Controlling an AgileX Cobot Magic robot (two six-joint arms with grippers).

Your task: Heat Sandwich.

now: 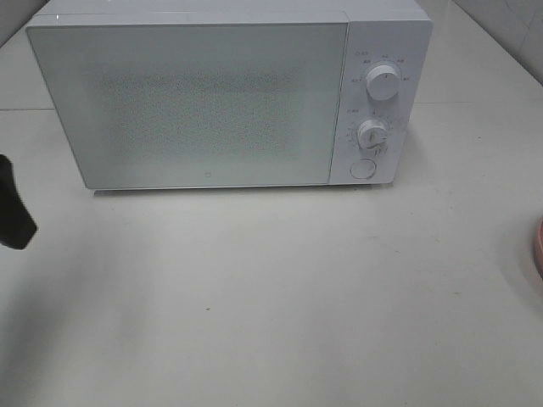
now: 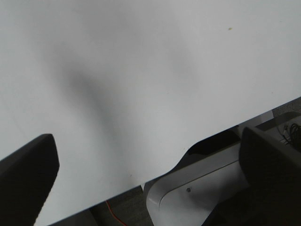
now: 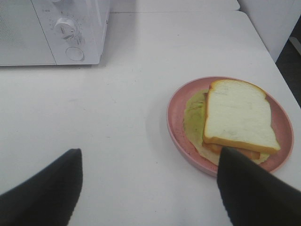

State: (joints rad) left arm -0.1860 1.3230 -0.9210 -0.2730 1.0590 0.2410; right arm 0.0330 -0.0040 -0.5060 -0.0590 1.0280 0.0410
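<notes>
1. Sandwich (image 3: 237, 117) lies on the pink plate (image 3: 176, 113), right of centre in the right wrist view; microwave (image 1: 212, 102), door closed, fills the upper exterior view.
2. Right gripper (image 3: 148, 188): fingers apart, empty, near the plate. Left gripper (image 2: 150, 176): fingers apart, empty, over the table (image 2: 141, 61) edge.
3. Risk, we judge: the loose bread could slide off its filling if the plate is lifted tilted.
4. We see the sandwich only by the right wrist; the exterior view shows just a plate sliver at the right edge.
</notes>
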